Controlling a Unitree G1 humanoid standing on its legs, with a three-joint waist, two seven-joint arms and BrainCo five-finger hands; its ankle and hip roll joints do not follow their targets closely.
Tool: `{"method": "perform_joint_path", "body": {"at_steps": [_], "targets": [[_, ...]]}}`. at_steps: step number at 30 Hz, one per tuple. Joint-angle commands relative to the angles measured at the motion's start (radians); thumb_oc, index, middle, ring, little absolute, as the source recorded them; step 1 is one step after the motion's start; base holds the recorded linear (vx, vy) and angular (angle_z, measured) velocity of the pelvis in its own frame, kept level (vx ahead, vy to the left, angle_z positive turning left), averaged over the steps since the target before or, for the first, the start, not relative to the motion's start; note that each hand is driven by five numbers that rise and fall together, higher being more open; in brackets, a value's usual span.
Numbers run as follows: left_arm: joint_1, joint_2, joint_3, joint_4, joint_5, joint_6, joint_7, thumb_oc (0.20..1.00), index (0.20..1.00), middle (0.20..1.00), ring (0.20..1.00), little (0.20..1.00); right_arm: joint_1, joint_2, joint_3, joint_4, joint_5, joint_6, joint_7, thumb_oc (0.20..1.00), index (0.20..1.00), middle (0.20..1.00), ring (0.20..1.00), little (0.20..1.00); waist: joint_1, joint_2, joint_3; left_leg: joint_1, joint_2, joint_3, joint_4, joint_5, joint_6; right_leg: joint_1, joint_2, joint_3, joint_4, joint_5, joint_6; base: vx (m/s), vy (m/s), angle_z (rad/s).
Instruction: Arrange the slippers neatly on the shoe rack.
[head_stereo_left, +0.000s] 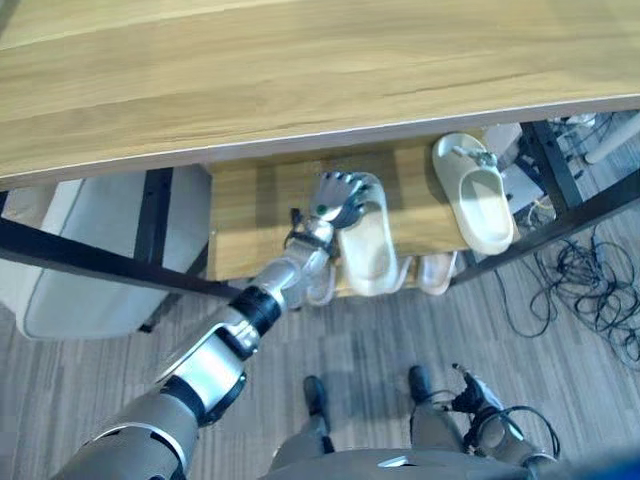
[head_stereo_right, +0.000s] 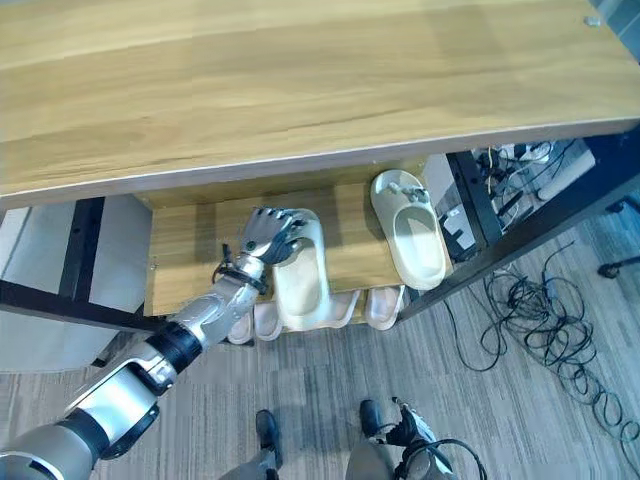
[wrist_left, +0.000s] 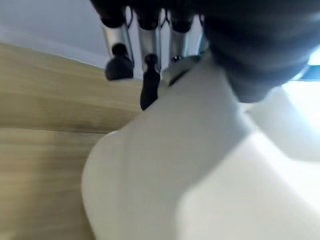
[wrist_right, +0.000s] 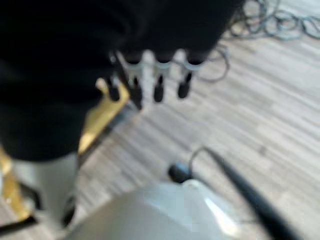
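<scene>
Slippers lie on the shoe rack (head_stereo_right: 180, 250) shelf: one cream slipper (head_stereo_right: 302, 280) held in the left hand (head_stereo_right: 268, 236), whose fingers curl over its toe end, the second slipper (head_stereo_right: 412, 230) near it. The right hand (wrist_right: 150, 80) hangs low, fingers relaxed, holding nothing.

Left arm (head_stereo_left: 215, 350): silver-grey shells in segments, split by a black ribbed band at the forearm and a black ring near the elbow. Wrist narrows to a dark cuff; a small green spot is on the back of the hand. Left hand (head_stereo_left: 340, 198): silver fingers (wrist_left: 116, 40) with dark rounded tips, smooth silver cover over its back. Right hand (wrist_right: 150, 80): same build, silver fingers with dark tips under a black ribbed cover.
</scene>
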Motion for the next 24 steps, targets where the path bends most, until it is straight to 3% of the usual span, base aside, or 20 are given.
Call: {"method": "perform_joint_path", "body": {"at_steps": [1,11,14,24], "targets": [[-0.091,-0.052,0.004,0.165,-0.041,-0.026,-0.026,0.200,0.200,0.200,0.200,0.200,-0.021,-0.033,0.026,-0.006,0.038,-0.008,-0.024,1.000,1.000,1.000,1.000,1.000,-0.027,-0.020,0.060,-0.026,0.020,-0.055,0.003,-0.003,-0.057,-0.046,-0.051,0.019,-0.124,0.214,0.057,-0.02,-0.021,-0.16],[-0.263,-0.114,0.030,0.400,-0.110,0.049,0.024,0.200,0.200,0.200,0.200,0.200,-0.027,-0.037,0.038,-0.005,0.077,-0.031,-0.043,1.000,1.000,1.000,1.000,1.000,-0.072,-0.021,0.070,-0.062,0.029,-0.033,0.003,0.003,-0.059,-0.126,-0.036,0.054,-0.117,0.233,0.056,-0.01,-0.023,-0.05],[-0.343,-0.086,0.038,0.425,-0.129,0.069,0.042,0.206,0.206,0.206,0.206,0.206,-0.026,-0.045,0.044,-0.010,0.078,-0.040,-0.045,1.000,1.000,1.000,1.000,1.000,-0.082,-0.025,0.070,-0.078,0.035,-0.031,0.003,0.009,-0.062,-0.144,-0.030,0.054,-0.113,0.238,0.055,0.00,-0.032,-0.09],[-0.374,-0.109,0.033,0.436,-0.117,0.086,0.042,0.200,0.200,0.200,0.200,0.200,-0.016,-0.050,0.054,-0.032,0.068,-0.053,-0.052,1.000,1.000,1.000,1.000,1.000,-0.092,-0.021,0.079,-0.095,0.037,-0.035,0.003,0.010,-0.063,-0.163,-0.023,0.054,-0.110,0.240,0.053,0.00,-0.006,-0.05]]}}
